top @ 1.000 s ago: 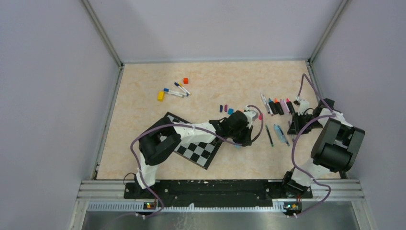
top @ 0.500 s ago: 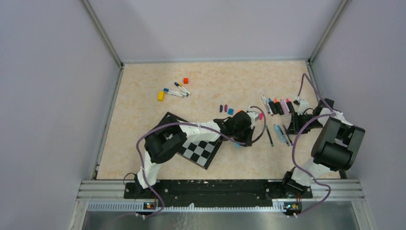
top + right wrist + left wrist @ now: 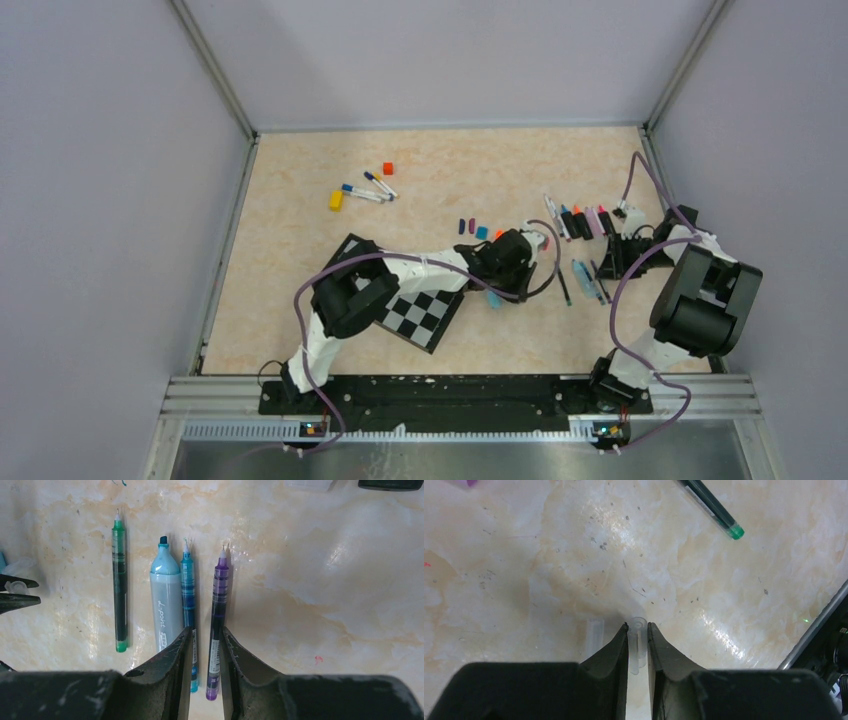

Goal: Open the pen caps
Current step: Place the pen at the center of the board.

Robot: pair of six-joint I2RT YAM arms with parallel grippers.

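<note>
Your left arm (image 3: 350, 300) and right arm (image 3: 705, 300): white links, bulky black joints, lilac cables (image 3: 612, 305) looping off each, black wedge-shaped fingers (image 3: 610, 652), black base rail (image 3: 450, 392).

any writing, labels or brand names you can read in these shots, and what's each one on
"L-point", or close to it, in slanted script: on the barrel of the pale blue marker. The small printed block under it is too small to read.
Fine print near the lower end of the purple pen: too small to read.
Markings on the teal pen: unreadable.
Nothing is legible in the overhead or left wrist views.
</note>
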